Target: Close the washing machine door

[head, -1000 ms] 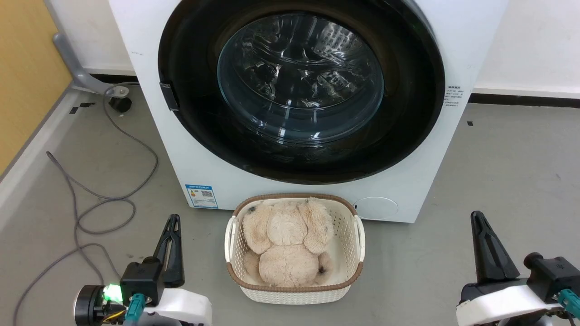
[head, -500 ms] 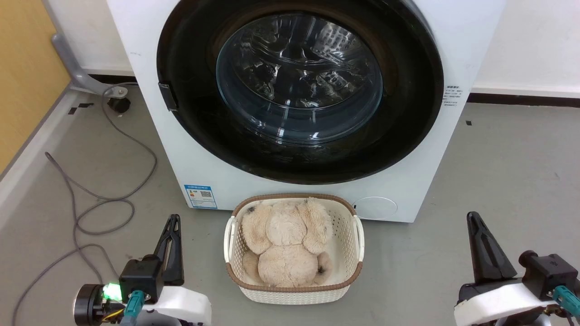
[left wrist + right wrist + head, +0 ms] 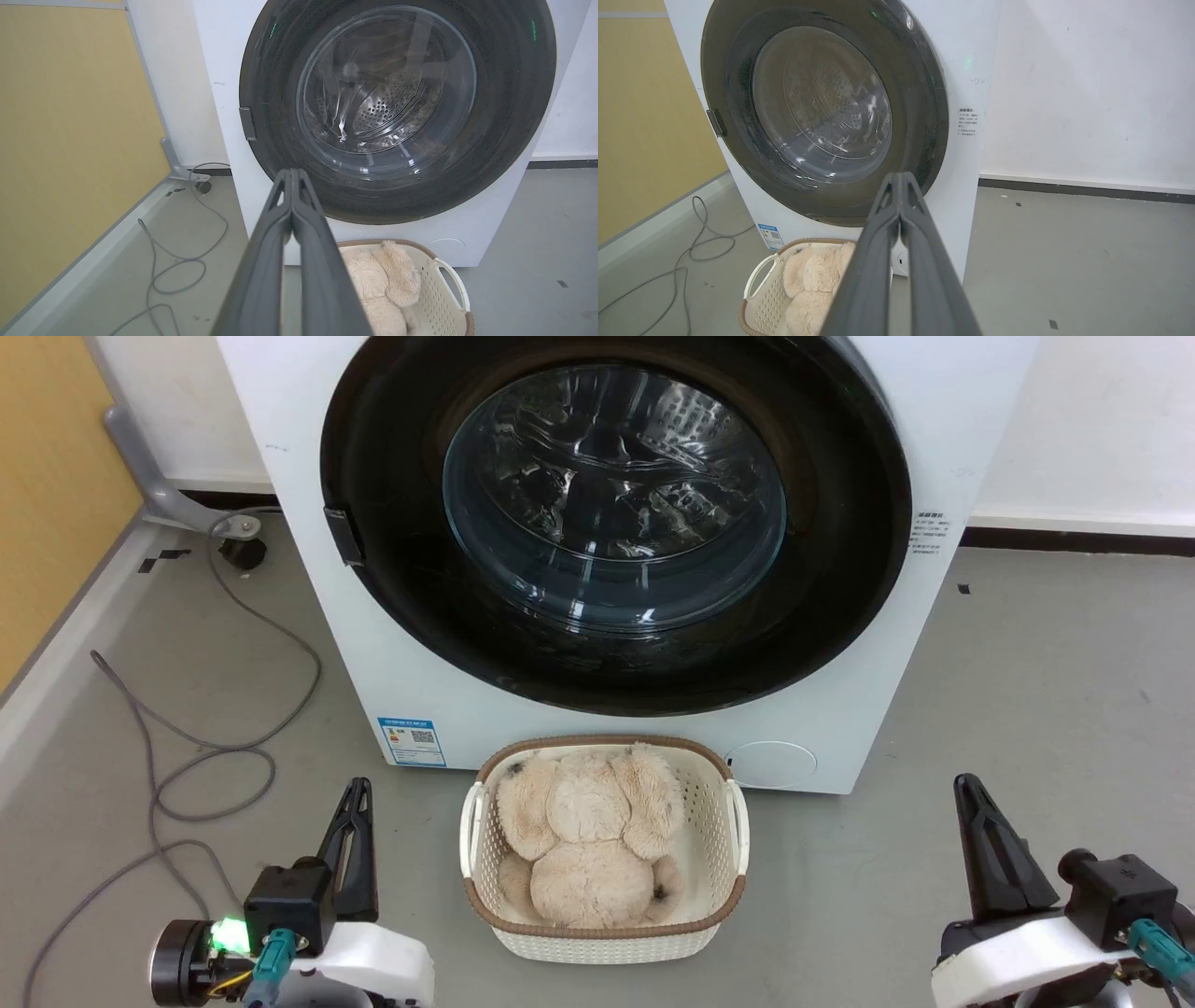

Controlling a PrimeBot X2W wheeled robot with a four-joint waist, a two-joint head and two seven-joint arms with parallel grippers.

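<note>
The washing machine [image 3: 308, 588] is a white box standing on the grey floor in front of me. The washing machine door [image 3: 840, 532], glossy black with a bulging glass window, lies flat against its front, with a small latch tab on its left rim. My left gripper [image 3: 356, 791] is shut at the lower left, well short of the machine. My right gripper [image 3: 964, 786] is shut at the lower right, also apart from it. The door [image 3: 504, 116] rises beyond my shut left gripper [image 3: 292, 173] in the left wrist view. It [image 3: 924, 116] stands beyond my shut right gripper [image 3: 900, 176] in the right wrist view.
A white woven basket [image 3: 719, 803] with a brown rim sits on the floor against the machine's front, holding a beige plush toy [image 3: 588, 840]. A grey cable [image 3: 215, 756] loops over the floor at the left. A yellow panel [image 3: 47, 495] stands far left.
The scene in the head view has drifted slightly left. My right gripper has edged a little to the left in it. The door and my left gripper stay as they were.
</note>
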